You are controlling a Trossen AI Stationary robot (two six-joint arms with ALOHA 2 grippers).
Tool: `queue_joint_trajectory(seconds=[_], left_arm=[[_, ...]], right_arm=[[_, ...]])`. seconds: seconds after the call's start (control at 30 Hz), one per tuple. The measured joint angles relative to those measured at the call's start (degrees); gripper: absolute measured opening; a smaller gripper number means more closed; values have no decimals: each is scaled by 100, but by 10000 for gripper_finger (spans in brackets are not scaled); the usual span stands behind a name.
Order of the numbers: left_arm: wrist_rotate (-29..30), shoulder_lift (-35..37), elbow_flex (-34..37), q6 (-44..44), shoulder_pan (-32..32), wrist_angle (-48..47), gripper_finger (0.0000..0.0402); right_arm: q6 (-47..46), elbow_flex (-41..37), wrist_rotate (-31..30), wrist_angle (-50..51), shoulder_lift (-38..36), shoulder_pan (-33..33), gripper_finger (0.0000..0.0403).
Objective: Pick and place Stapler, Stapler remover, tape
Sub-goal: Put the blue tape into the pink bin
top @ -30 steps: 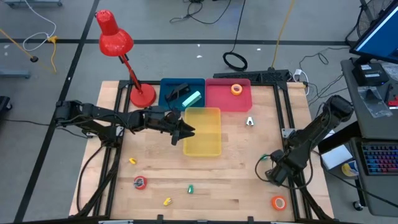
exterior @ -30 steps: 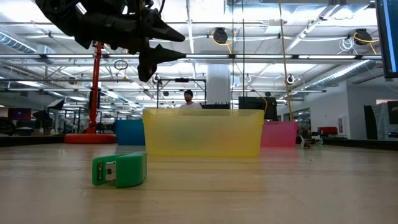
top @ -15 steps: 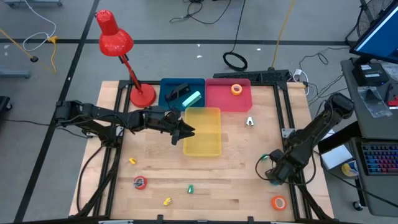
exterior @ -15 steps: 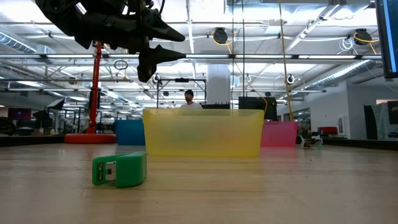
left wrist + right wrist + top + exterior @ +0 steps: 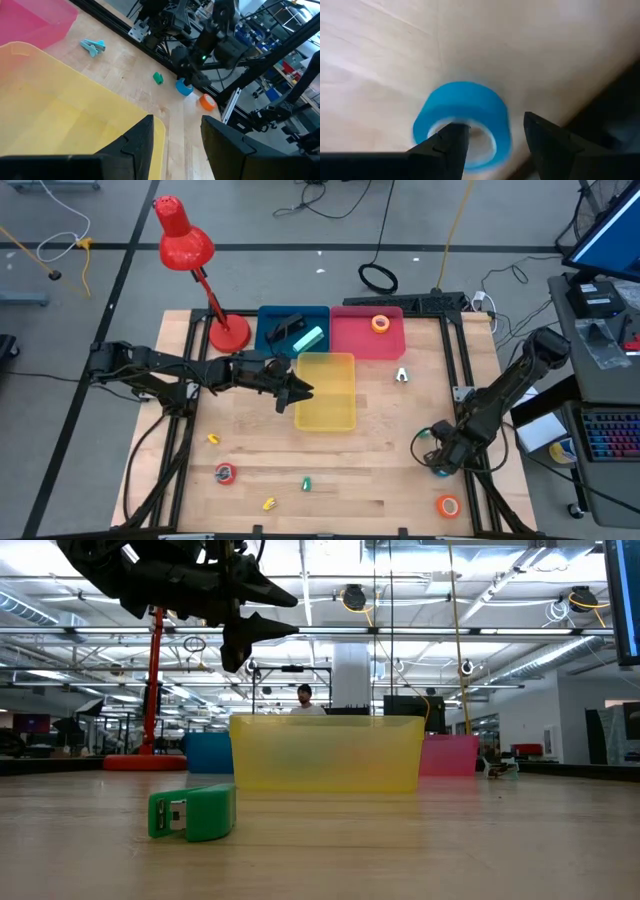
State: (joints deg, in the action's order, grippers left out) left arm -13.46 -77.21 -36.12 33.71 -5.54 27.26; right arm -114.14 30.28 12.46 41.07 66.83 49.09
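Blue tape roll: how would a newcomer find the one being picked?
Go to the wooden table's right edge, near its front corner, where the right tool hangs low. The blue tape roll lies under its open fingers; the neighbouring orange tape roll sits nearer the corner.

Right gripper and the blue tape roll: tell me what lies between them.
Nothing. In the right wrist view the right gripper has its open fingers directly over the blue tape roll, no other object in the gap.
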Motion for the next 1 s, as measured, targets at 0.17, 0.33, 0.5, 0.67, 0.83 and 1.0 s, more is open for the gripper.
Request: queue_joint_trajectory(seconds=[0.17,0.33,0.5,0.67,0.83,1.0], left_arm=[[1,0,2,0,0,-12,166],[1,0,2,0,1,4,166],[1,0,2,11,4,60,166],[-61,0,2,131,12,453,166],[-154,0,2,132,80,854,166],[-152,0,2,131,200,1050,166]], right_arm=[[-91,-403,265,-438,-23,-18,170],[-24,-485,415,-415,-25,-80,111],[274,-395,480,-372,-62,-152,32],[503,-183,62,-611,-403,-288,33],[718,-70,-1223,-1650,-985,-417,33],[1917,-54,-3044,-3274,-1365,-746,33]])
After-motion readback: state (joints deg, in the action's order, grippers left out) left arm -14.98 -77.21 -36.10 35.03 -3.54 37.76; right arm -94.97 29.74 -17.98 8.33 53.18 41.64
